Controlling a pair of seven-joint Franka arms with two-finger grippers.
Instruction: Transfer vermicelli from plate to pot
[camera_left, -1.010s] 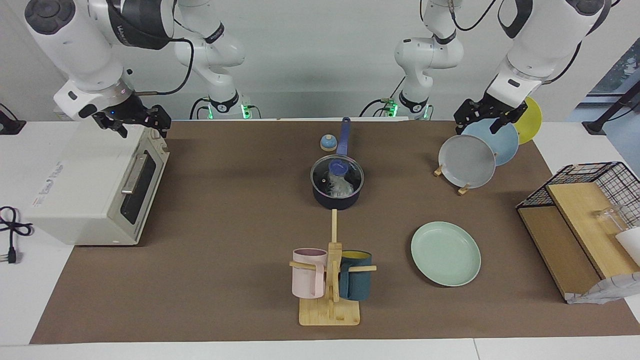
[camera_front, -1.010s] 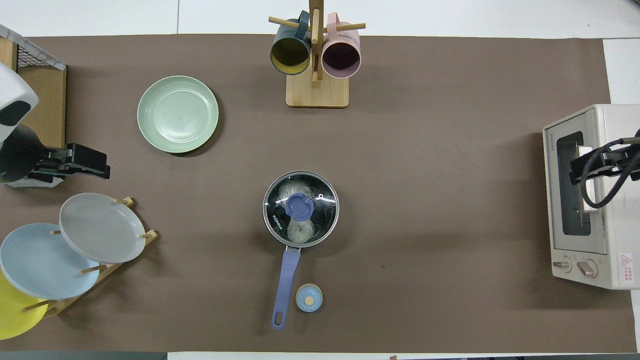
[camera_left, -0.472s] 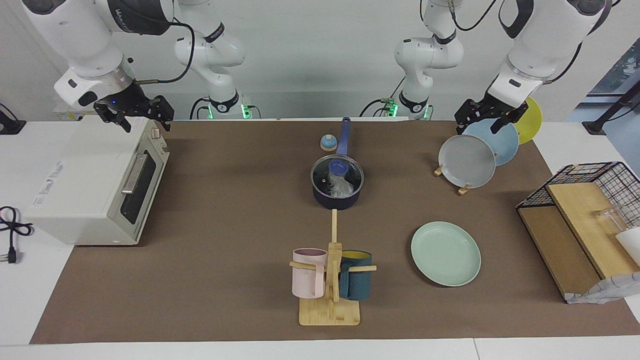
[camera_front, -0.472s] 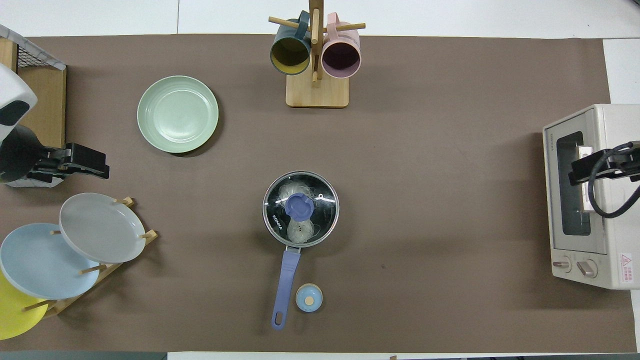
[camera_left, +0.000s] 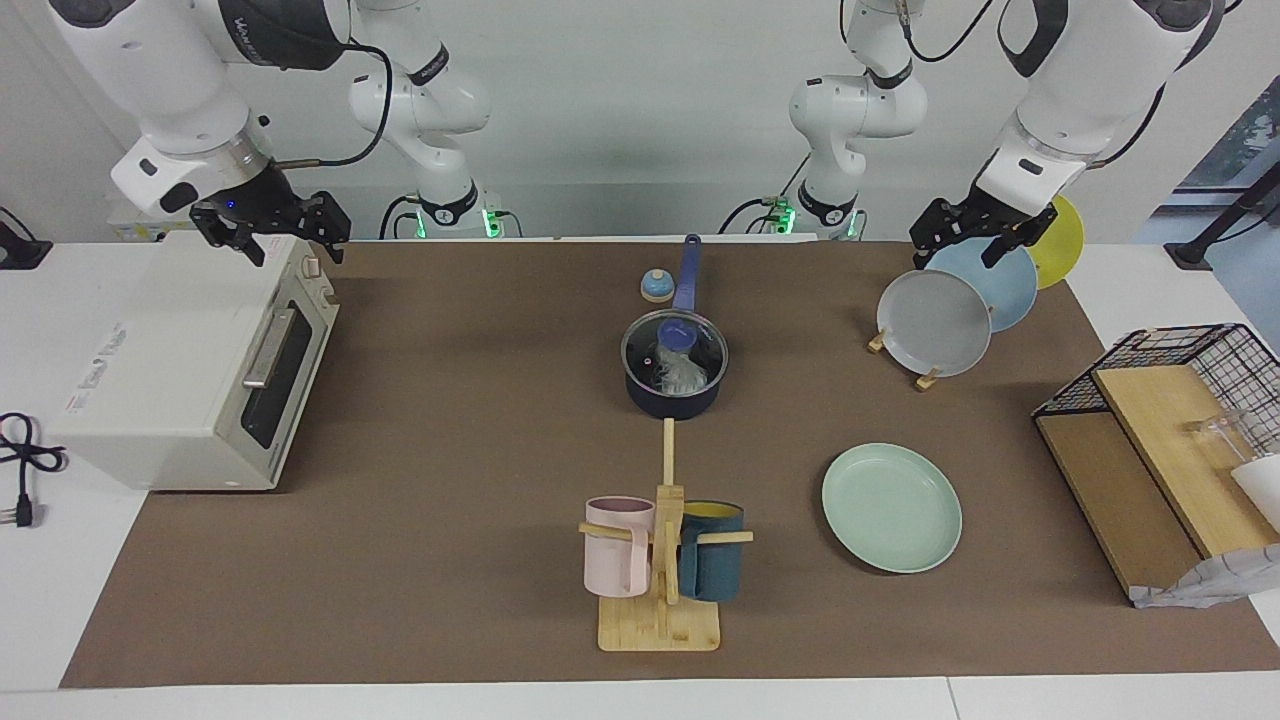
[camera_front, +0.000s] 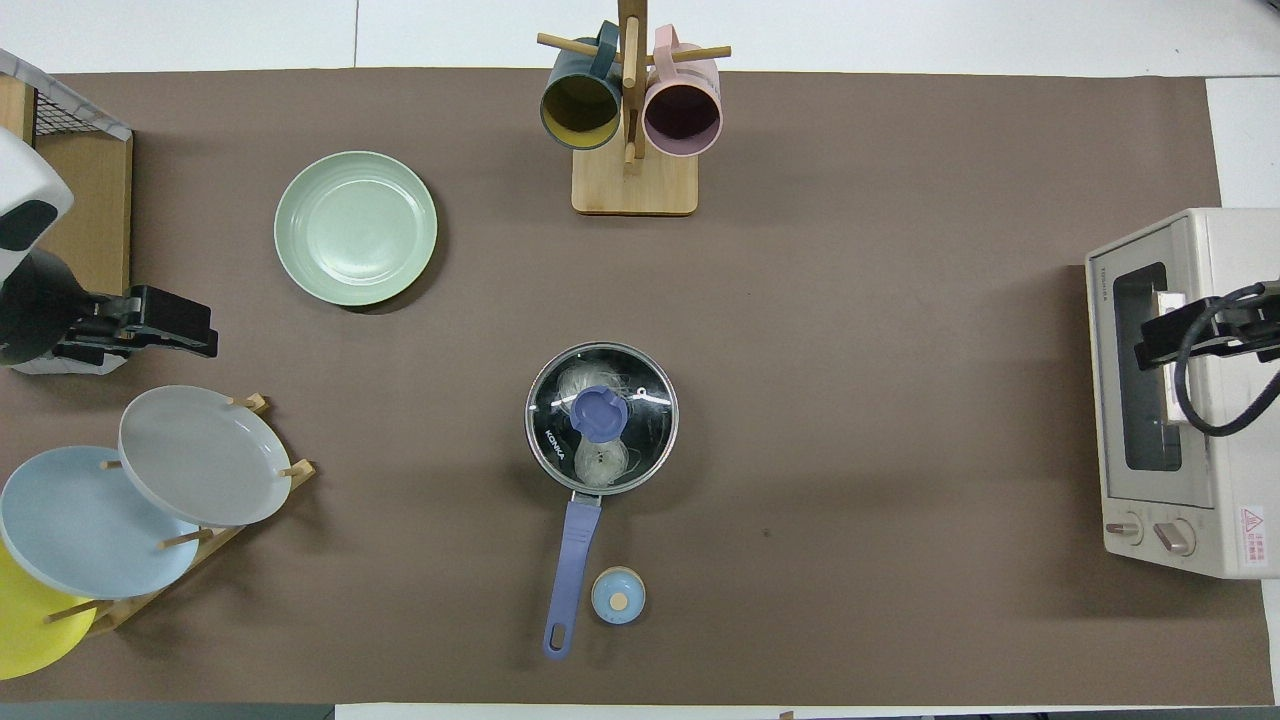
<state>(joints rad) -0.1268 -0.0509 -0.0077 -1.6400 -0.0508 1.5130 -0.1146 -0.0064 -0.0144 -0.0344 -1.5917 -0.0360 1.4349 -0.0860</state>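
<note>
The dark navy pot (camera_left: 673, 394) stands mid-table with its long blue handle (camera_front: 570, 570) pointing toward the robots. A glass lid with a blue knob (camera_front: 599, 413) sits on it. The vermicelli (camera_left: 682, 374) lies inside the pot and shows as white strands through the lid (camera_front: 598, 463). The mint-green plate (camera_left: 891, 507) is bare and lies farther from the robots, toward the left arm's end (camera_front: 355, 228). My left gripper (camera_left: 965, 238) hangs over the plate rack (camera_front: 165, 330). My right gripper (camera_left: 270, 228) hangs over the toaster oven (camera_front: 1170, 342). Neither holds anything.
A white toaster oven (camera_left: 190, 370) stands at the right arm's end. A wooden rack holds grey (camera_left: 932, 322), light blue and yellow plates. A mug tree (camera_left: 662, 560) carries a pink and a teal mug. A small blue bell (camera_left: 656, 286) sits beside the pot handle. A wire basket (camera_left: 1170, 440) is at the left arm's end.
My right gripper has risen slightly and drawn back over the toaster oven. The left arm, the pot and the plate have not moved.
</note>
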